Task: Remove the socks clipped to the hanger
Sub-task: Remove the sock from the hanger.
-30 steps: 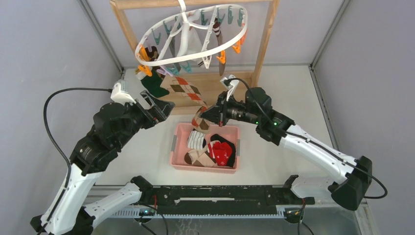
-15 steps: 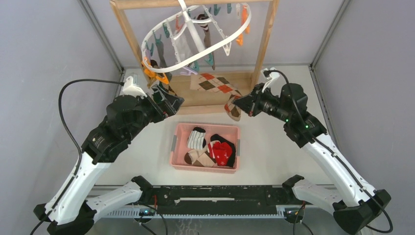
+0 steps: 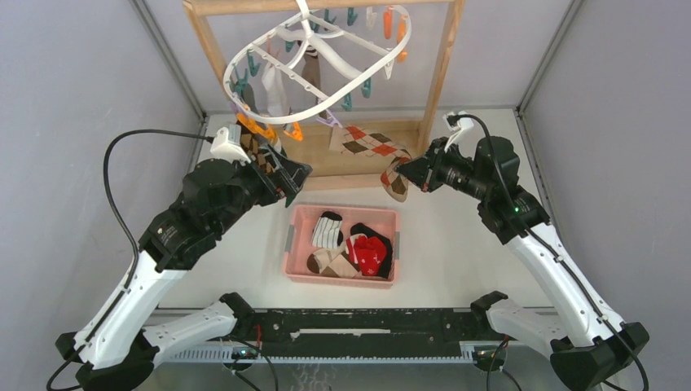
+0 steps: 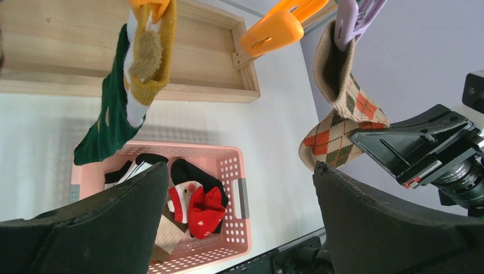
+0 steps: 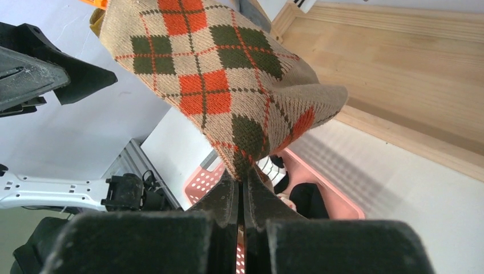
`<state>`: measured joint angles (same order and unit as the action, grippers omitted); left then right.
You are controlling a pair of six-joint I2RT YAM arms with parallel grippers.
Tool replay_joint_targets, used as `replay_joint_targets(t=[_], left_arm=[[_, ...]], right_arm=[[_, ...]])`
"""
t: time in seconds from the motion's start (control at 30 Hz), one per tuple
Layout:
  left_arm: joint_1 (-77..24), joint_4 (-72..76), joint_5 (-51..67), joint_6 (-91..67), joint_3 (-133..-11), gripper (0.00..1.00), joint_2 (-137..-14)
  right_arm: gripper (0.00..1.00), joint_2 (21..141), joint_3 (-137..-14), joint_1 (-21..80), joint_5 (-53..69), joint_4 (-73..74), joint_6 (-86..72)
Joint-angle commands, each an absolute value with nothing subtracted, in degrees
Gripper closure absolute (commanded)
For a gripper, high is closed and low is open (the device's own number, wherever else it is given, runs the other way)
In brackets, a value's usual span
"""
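Beyond the far rim of the pink basket (image 3: 342, 209), the right gripper (image 5: 242, 177) is clamping the toe end of the argyle sock (image 3: 371, 145), whose long axis is running from there leftward up to its cuff in the purple clip (image 4: 354, 14) of the hanger (image 3: 326, 57), while the left gripper (image 3: 285, 175) is gaping empty beyond the basket's far-left corner.

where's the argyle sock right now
In the top view the beige argyle knit sock hangs right of centre, beyond the pink plastic basket, cuff in a purple clip, toe pinched by the right gripper.
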<state>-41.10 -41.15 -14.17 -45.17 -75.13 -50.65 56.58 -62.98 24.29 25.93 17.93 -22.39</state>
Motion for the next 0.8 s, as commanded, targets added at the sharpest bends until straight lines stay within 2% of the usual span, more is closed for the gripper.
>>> replay_joint_targets(t=[0.0,0.3,0.53,0.77], left_arm=[[-41.6,-39.61,-15.0,-45.7,-79.26,0.0,-51.06],[-42.79,-41.44,-15.08,-46.06,-84.23,0.0,-54.28],[-44.97,-48.02,-18.17,-47.3,-92.5,0.0,-58.49],[-45.95,-49.24,-18.45,-48.48,-94.75,0.0,-59.47]], right_arm=[[1.0,55.49,-63.15,25.08,27.19,18.89,-22.49],[1.0,54.72,-63.22,33.78,22.47,20.43,-19.74],[1.0,54.53,-63.27,41.95,15.87,22.75,-17.41],[1.0,56.08,-65.17,45.92,13.09,23.88,-15.26]])
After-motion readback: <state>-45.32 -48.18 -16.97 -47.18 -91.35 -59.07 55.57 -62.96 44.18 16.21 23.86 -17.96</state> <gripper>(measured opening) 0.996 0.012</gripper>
